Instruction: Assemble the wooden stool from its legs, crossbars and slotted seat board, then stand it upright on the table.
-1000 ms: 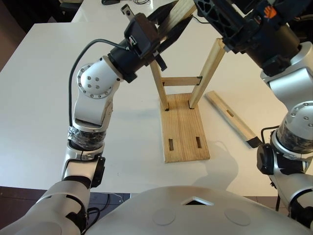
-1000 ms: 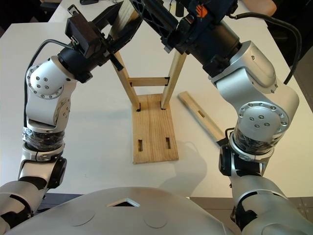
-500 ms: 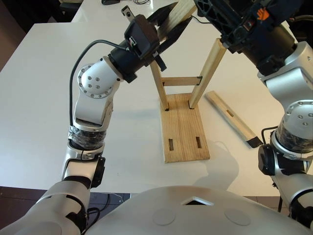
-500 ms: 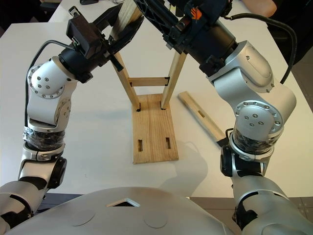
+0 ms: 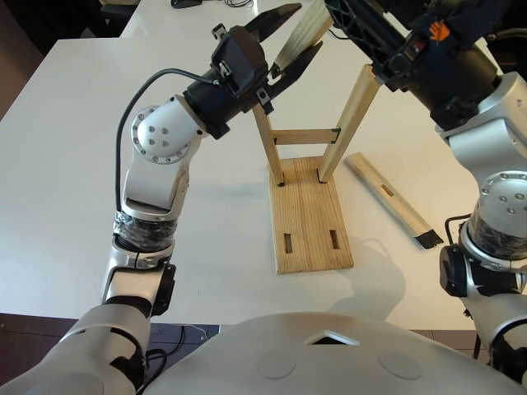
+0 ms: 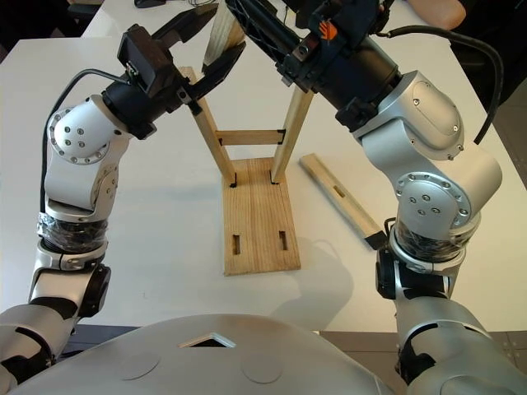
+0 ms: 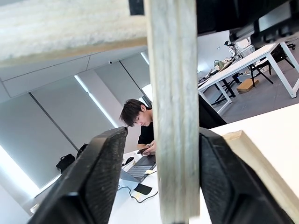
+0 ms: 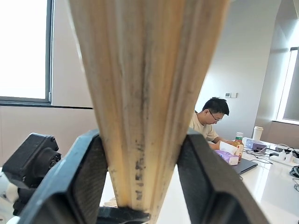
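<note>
The left gripper (image 5: 306, 29) has let go: its fingers have sprung apart and now sit on either side of the wooden piece (image 7: 173, 116), high above the far end of the seat board (image 5: 311, 218), no longer pinching it. The right gripper (image 8: 140, 158) stays clamped on that same piece. The seat board lies flat on the table (image 5: 82, 164), unmoved. Two legs (image 5: 268, 148) stand in its far slots, joined by a crossbar (image 5: 305, 137). A slotted bar (image 5: 387, 193) lies just right of the seat board.
</note>
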Robot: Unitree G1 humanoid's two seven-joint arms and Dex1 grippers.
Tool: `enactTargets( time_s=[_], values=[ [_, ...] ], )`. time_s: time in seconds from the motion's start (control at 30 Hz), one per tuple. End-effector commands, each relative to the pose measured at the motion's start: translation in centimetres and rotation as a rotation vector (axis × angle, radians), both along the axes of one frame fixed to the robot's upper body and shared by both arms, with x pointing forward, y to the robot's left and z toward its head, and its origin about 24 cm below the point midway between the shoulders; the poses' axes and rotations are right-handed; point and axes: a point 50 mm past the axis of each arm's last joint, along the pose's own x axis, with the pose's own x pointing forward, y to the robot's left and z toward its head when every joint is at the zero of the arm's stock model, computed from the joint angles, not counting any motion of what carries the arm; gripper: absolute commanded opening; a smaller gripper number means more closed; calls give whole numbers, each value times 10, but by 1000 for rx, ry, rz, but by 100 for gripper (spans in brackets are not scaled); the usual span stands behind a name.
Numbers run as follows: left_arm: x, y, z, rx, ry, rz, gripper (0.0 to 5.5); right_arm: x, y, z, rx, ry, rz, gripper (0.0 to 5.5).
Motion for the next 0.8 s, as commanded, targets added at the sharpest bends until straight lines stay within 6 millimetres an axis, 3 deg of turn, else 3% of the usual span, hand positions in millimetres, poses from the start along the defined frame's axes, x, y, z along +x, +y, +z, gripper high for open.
enactTargets(
  time_s=[0.03,0.13,0.23,0.43,0.53,0.63,0.8],
  values=[
    [8,13,1,4,14,78,303,3,-23,20,27,-72,-96,207],
    [13,26,-1,13,18,146,355,-1,-40,36,36,-117,-113,205],
    [16,38,-6,27,36,186,407,-17,-60,49,25,-123,-70,205],
    [18,56,-15,39,61,259,495,-58,-61,50,-34,-27,209,204],
    [21,65,-21,44,74,296,540,-74,-54,25,-132,114,320,204],
    [23,69,-25,55,73,317,540,-85,-51,-16,-268,286,378,204],
    [27,79,-35,77,93,360,540,-88,-51,-60,-333,434,461,204]
  ],
)
